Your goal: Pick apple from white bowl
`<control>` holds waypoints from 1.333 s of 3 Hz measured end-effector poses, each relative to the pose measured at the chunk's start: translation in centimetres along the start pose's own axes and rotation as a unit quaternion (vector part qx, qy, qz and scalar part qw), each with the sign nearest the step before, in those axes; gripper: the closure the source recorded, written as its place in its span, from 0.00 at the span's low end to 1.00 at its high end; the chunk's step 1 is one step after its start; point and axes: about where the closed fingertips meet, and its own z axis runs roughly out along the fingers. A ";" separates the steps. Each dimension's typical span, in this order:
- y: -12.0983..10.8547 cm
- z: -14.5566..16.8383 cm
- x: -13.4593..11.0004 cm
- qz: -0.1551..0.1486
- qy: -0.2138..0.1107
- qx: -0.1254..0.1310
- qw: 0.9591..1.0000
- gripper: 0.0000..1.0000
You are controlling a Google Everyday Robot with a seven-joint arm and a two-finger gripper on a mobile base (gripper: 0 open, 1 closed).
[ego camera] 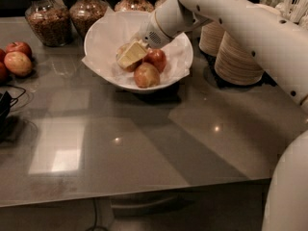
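Note:
The white bowl [103, 37], lined with crinkled paper, stands at the back middle of the grey counter. My gripper [130, 56] reaches down into it from the right and sits over a dull yellow-tan apple [123, 51], which is mostly hidden behind it. A clearly redder apple [157, 59] lies just right of the gripper. A yellow-red apple [147, 75] lies at the front of the bowl. The white arm [231, 18] crosses the view's upper right.
Loose apples [18, 61] lie on the counter at the far left. Glass jars [44, 20] stand behind the bowl. Stacks of tan paper bowls [238, 57] stand right of the bowl. A dark object [5, 107] sits at the left edge.

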 end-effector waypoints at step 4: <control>0.2 -11.0 -0.9 -0.031 -0.167 -0.053 0.984 1.00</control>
